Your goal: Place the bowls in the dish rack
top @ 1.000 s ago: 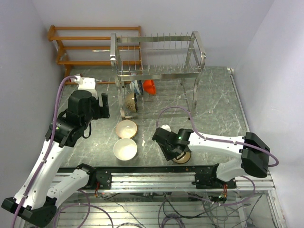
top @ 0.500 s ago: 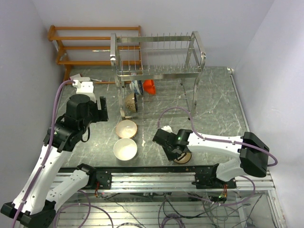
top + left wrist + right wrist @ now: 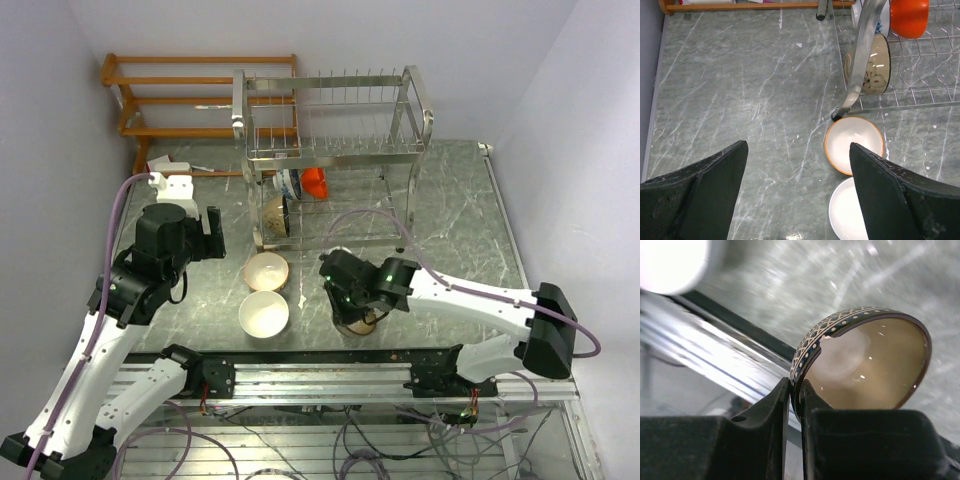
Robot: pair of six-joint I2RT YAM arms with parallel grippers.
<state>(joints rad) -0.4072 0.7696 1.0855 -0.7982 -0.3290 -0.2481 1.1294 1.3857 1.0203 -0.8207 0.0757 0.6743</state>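
Note:
My right gripper [image 3: 796, 390] is shut on the rim of the dark bowl [image 3: 865, 365], a patterned bowl with a tan inside, tilted just above the table's front edge [image 3: 362, 322]. My left gripper [image 3: 797, 147] hangs open over bare table, left of the cream-tan bowl [image 3: 854, 145] and the white bowl [image 3: 850, 212]. Both of these stand upright on the table, close together [image 3: 267, 270] [image 3: 264, 313]. The dish rack [image 3: 335, 150] holds on its lower tier the olive-brown bowl [image 3: 872, 65], the red-orange bowl [image 3: 909, 17] and the blue-and-white bowl [image 3: 290, 183], all on edge.
An orange wooden shelf [image 3: 200, 95] stands at the back left against the wall. The rack's front leg [image 3: 860, 75] comes down just behind the cream-tan bowl. A metal rail [image 3: 330, 380] runs along the near edge, right beside the held bowl. Walls close in left and right.
My right gripper has shut on the dark bowl's rim, tipped it up and shifted a little left. The left arm has drawn slightly back and to the left.

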